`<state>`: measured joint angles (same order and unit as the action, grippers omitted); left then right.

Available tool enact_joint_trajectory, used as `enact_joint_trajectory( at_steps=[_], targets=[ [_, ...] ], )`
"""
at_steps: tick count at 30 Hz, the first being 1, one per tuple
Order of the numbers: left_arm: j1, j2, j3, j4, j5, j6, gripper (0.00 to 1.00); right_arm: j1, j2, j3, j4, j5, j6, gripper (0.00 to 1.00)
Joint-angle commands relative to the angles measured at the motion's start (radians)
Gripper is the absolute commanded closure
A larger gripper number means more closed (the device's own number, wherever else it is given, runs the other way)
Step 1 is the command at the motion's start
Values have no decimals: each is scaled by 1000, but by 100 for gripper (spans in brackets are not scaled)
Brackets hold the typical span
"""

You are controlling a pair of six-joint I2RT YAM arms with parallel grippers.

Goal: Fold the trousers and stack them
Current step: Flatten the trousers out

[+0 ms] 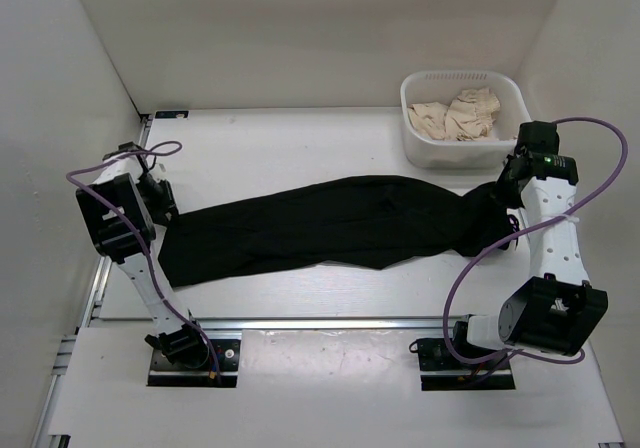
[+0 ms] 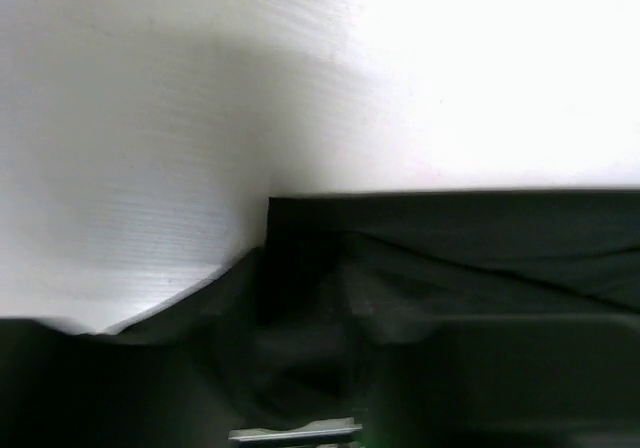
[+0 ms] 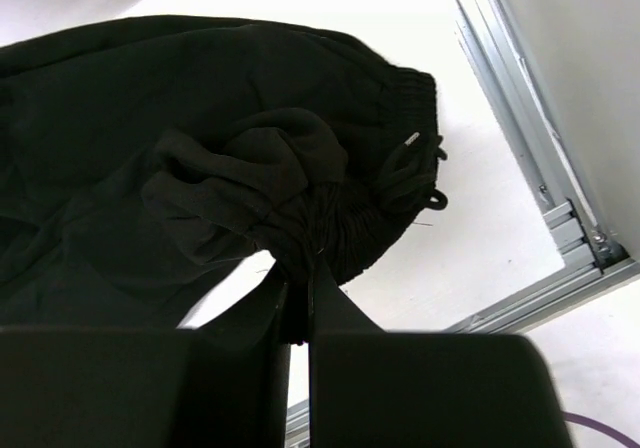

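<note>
Black trousers (image 1: 330, 223) spread lengthwise | right tool (image 3: 300, 273) clenched on waistband (image 3: 400, 98) | left tool (image 1: 162, 203) at other end, state unclear

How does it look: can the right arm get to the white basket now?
Probably yes: the basket sits just beyond the right claw, with nothing between. But that claw is shut on the trousers, so it would likely drag them along.

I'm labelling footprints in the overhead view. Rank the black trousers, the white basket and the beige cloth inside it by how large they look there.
1. black trousers, by far the largest spread.
2. white basket, clearly smaller.
3. beige cloth, which fits inside the basket with room left over.
</note>
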<state>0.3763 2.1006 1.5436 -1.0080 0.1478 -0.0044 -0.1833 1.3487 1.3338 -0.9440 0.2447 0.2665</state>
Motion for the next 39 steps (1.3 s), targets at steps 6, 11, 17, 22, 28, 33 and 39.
enact_joint_trajectory(
  at_steps=[6,11,17,22,28,33,39],
  targets=[
    [1,-54,-20,101,4,4,86,-5,-42,25,19,-48,63,100],
    [1,-96,80,101,-68,4,86,-5,9,94,109,-198,109,100],
    [1,-24,582,10,-163,4,86,18,312,764,49,-341,132,100],
    [24,-100,715,74,-203,4,86,-7,361,991,-4,-341,94,100],
    [24,-273,365,98,-221,4,86,-7,6,278,188,-383,45,100],
    [58,-359,58,114,-241,4,86,-7,-170,-140,228,-358,45,100],
    [170,-374,-289,276,-300,4,84,-7,-299,-519,260,-63,88,100]
  ],
)
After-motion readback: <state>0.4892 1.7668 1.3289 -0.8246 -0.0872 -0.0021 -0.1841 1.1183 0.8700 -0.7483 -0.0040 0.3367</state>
